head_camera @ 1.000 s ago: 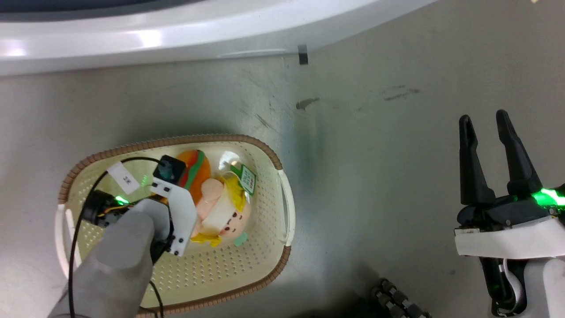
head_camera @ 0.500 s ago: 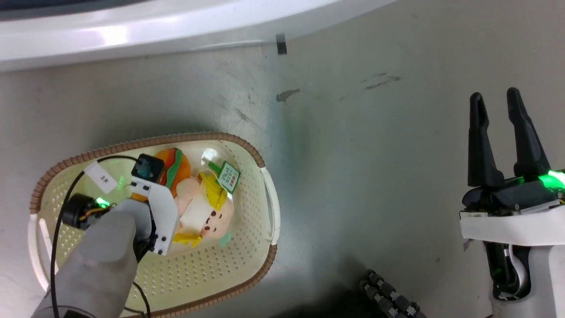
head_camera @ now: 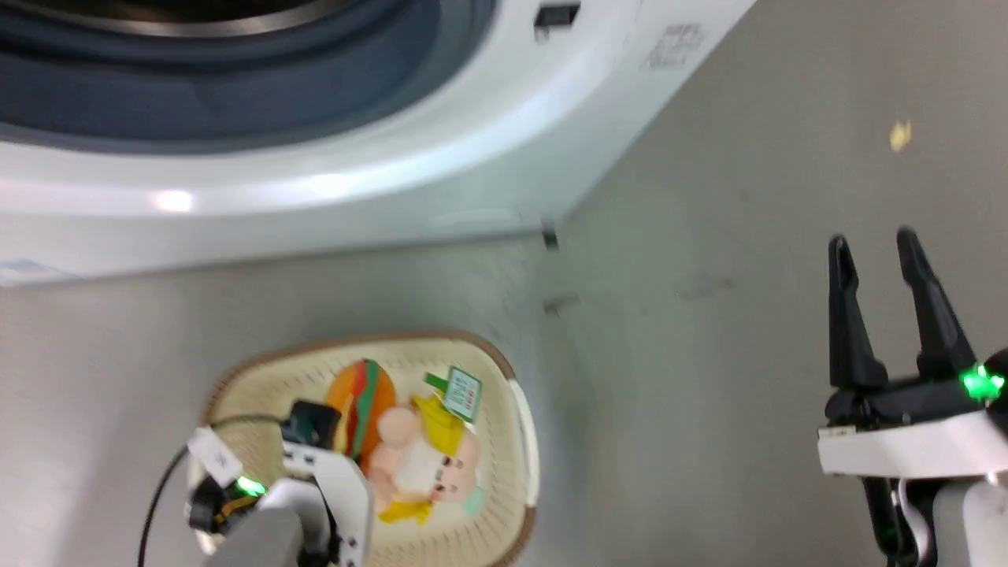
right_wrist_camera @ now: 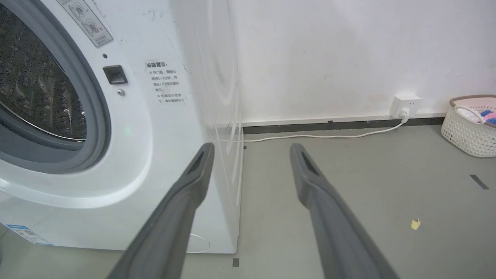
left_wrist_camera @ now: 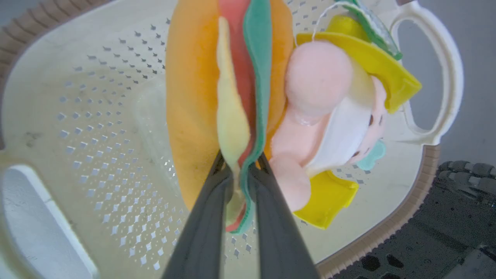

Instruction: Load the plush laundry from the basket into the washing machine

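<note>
Grey floor (head_camera: 709, 236); left hand (left_wrist_camera: 241, 162) clamps plush laundry (left_wrist_camera: 193, 85), right hand (right_wrist_camera: 252, 149) spread near washing machine's (right_wrist_camera: 155, 162) Chinese-lettered sticker (right_wrist_camera: 167, 82).

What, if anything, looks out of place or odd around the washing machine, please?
Only a small yellow scrap lying on the grey floor right of the large white front-loading washing machine; it looks like stray litter. Nothing else seems spilled or damaged.

Right gripper (head_camera: 872, 238): long black fingers (head_camera: 846, 315), white wrist band (head_camera: 898, 453), green LED (head_camera: 980, 384) at 3 o'clock. Left forearm (head_camera: 260, 543) grey, black cable (head_camera: 161, 488).
</note>
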Controlling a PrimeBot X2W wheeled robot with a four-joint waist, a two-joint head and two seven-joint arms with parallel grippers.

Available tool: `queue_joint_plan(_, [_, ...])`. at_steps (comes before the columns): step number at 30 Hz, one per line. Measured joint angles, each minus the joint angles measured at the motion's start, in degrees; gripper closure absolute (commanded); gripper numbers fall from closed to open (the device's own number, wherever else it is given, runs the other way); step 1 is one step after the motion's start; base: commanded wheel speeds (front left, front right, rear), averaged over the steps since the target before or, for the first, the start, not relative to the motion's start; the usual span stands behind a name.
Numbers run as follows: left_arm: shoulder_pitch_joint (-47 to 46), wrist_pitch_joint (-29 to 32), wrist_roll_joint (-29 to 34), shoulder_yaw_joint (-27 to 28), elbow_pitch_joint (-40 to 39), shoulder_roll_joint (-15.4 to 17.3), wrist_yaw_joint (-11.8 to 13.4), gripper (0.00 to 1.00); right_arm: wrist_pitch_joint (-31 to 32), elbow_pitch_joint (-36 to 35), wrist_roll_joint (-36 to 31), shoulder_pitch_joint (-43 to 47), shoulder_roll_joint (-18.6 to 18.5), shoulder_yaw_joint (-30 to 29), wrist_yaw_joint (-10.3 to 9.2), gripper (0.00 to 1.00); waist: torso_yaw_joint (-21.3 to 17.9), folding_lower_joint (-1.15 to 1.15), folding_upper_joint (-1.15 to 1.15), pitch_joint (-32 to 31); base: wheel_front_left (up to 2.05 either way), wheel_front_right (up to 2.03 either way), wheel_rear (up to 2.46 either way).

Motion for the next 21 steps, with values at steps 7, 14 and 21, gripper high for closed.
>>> queue_joint_plan(7, [7.34,-8.02,-3.32,-1.11,-5.72,-0.49,0.0,1.0,0.0,1.13,-1.51,4.59,0.0,-0.03,-0.01,0.0,4.24,-0.01,0.0,-11.22,0.0,0.0,0.0])
queue_joint_plan(14, [12.33,-10.25,-5.42,0.51,-14.5,0.07,0.07,1.0,0.0,1.26,-2.34,8.06,-0.01,-0.58,-0.01,0.0,9.42,-0.02,0.0,-19.01,0.0,0.0,0.0])
queue_joint_plan(21, [16.28,-10.57,-0.49,9.09,-37.12,2.52,5.27,1.0,0.0,0.85,-2.46,8.45,0.01,-0.26,-0.01,0.0,12.85,-0.01,0.0,-21.14,0.0,0.0,0.0])
